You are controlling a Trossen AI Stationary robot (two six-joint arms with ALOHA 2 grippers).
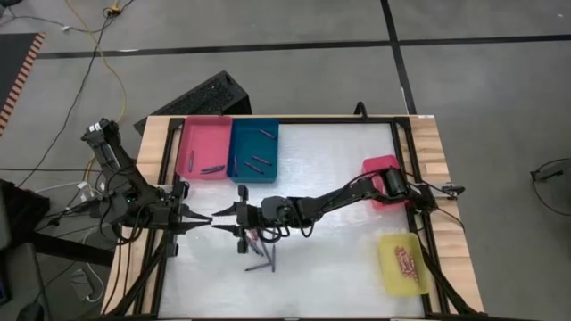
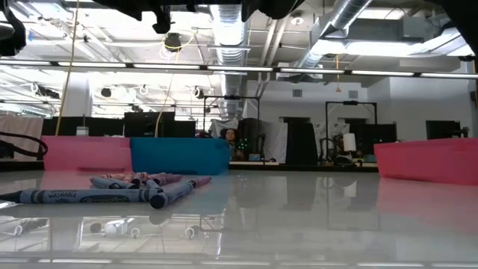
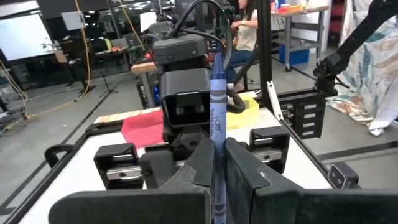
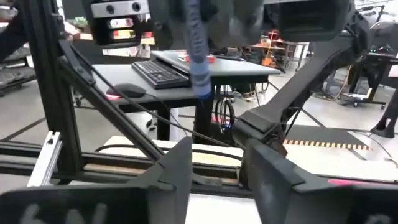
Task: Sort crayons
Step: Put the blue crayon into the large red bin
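While left jaws (image 1: 211,219) clamp blue crayon (image 3: 217,106) upright, right jaws (image 1: 219,219) parted.

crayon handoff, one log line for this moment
phase: handoff | left gripper: shut on blue crayon | right gripper: open, facing left gripper | crayon pile: on table

A glossy white table (image 1: 339,259) with wooden edges (image 1: 156,143) and a black metal frame (image 1: 406,156) holds smooth plastic trays (image 1: 254,152) and paper-wrapped crayons (image 2: 82,196), one matt-labelled blue crayon (image 3: 217,118) pinched between dark matt plastic fingers (image 3: 245,171).
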